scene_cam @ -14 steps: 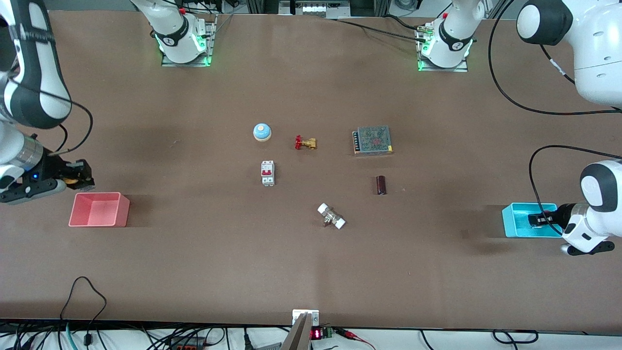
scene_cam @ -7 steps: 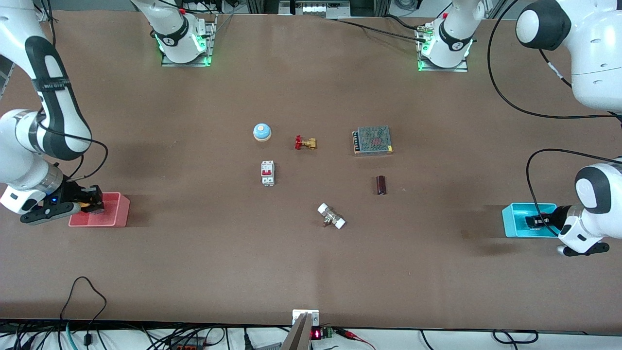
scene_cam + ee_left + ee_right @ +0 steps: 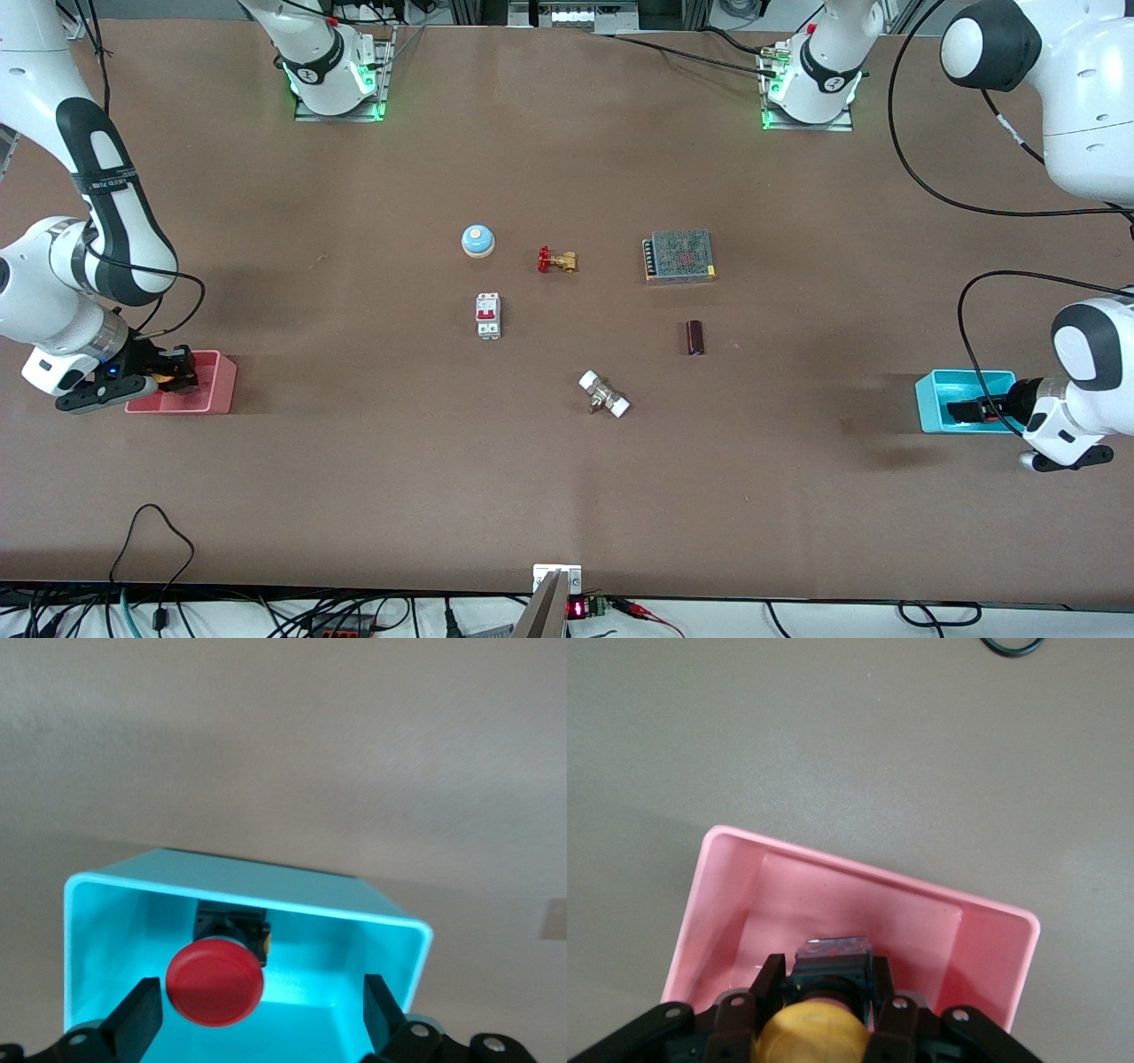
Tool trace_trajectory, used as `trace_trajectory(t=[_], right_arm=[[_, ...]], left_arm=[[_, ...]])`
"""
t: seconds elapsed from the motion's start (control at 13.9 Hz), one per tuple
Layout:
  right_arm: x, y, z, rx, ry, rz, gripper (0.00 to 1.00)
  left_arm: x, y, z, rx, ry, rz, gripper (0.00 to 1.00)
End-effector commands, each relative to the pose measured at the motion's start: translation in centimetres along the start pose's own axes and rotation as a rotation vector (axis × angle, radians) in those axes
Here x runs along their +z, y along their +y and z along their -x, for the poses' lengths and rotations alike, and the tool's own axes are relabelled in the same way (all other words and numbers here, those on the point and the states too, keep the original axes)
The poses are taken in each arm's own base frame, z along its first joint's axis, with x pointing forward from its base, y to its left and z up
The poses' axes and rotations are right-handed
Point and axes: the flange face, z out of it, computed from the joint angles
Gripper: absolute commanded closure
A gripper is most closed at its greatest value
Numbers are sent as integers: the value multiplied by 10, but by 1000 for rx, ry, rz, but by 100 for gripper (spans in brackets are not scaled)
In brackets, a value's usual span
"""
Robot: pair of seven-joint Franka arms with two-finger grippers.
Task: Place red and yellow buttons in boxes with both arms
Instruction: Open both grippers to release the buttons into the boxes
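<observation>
Scanning the front view first, I see the right gripper [image 3: 177, 372] over the pink box [image 3: 217, 390] at the right arm's end of the table, and the left gripper [image 3: 961, 410] over the cyan box [image 3: 927, 399] at the left arm's end.

Left wrist view: fingers [image 3: 137, 1019] spread wide, clear of the red button [image 3: 215, 981], which sits between them on the box floor, cap toward the camera.

Right wrist view: fingers [image 3: 766, 983] clamped on the yellow button [image 3: 815, 1035], body pointing down into the pink box [image 3: 983, 943]. I judge that release is the step remaining here.
</observation>
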Motion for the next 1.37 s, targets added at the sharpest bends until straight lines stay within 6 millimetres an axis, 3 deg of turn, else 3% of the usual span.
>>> trace_trajectory(t=[0.0,0.22,0.29,0.5,0.65,0.86,0.94,1.01,1.08,1.29], right_arm=[[7,3,0,0,5,-18,85],[11,5,3,5,1,-21,84],[15,4,4,5,-4,-25,80],[18,4,5,26,2,-38,56],[18,5,4,26,4,-38,41],[18,5,4,21,4,-38,26],[18,5,4,21,4,-38,23],[15,5,3,19,9,-34,8],[8,5,1,18,13,-31,0],[-63,-6,-10,11,-24,-51,0]], left_arm=[[-42,10,7,23,-1,27,0],[-105,23,22,45,25,40,0],[-131,40,30,69,34,38,0],[-191,68,56,94,39,37,0],[-222,101,71,102,56,32,0],[-253,157,92,113,68,16,0],[-265,167,102,119,69,6,0],[-276,175,110,125,71,4,0],[-283,178,118,126,63,3,0],[-289,170,146,116,33,1,0]])
